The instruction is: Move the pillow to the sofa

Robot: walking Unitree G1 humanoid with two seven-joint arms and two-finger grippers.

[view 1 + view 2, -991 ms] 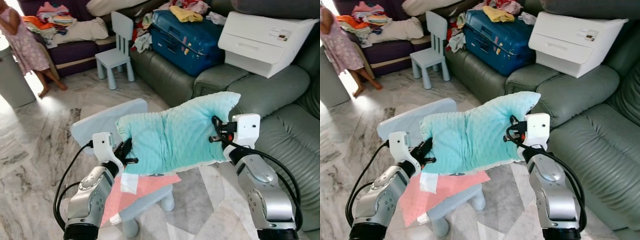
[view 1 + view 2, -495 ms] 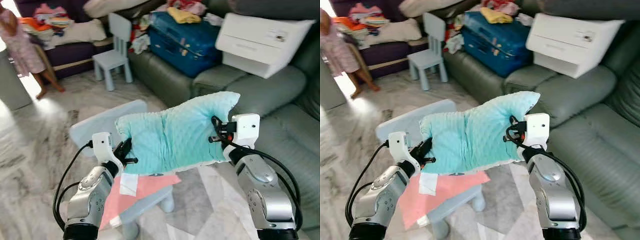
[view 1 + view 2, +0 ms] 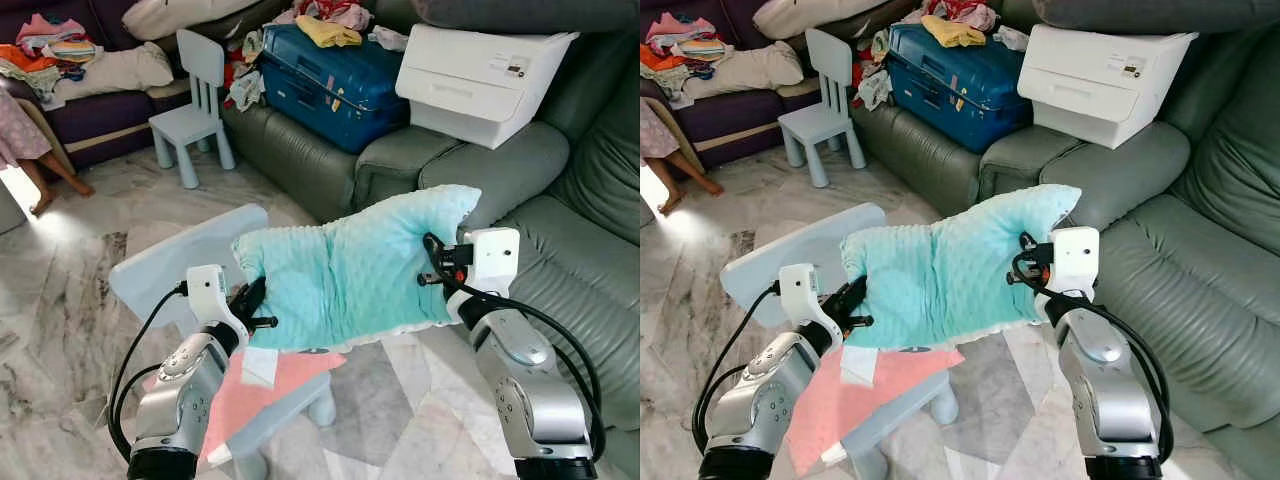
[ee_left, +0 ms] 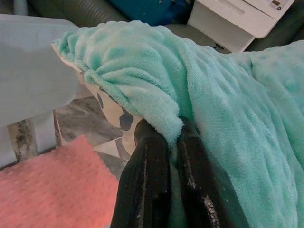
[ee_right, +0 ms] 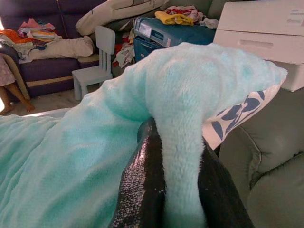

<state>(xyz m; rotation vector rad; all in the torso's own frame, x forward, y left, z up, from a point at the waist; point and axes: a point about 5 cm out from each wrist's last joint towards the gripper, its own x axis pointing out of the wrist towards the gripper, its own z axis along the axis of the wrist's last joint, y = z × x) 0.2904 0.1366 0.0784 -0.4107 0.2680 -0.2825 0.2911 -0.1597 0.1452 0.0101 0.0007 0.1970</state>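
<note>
Mint pillow [image 3: 350,265] carried aloft between 2 grippers, above a small chair [image 3: 190,255] draped with a pink cloth [image 3: 265,385].

Left gripper [image 3: 255,310] pinching 1 end, right gripper [image 3: 432,265] clamped on the other, keeping the soft body spread and clear of the floor. Ahead: green sofa [image 3: 560,250], bare seat cushions to the right, a white storage box and blue suitcase [image 3: 335,85] crowding the rest.
</note>
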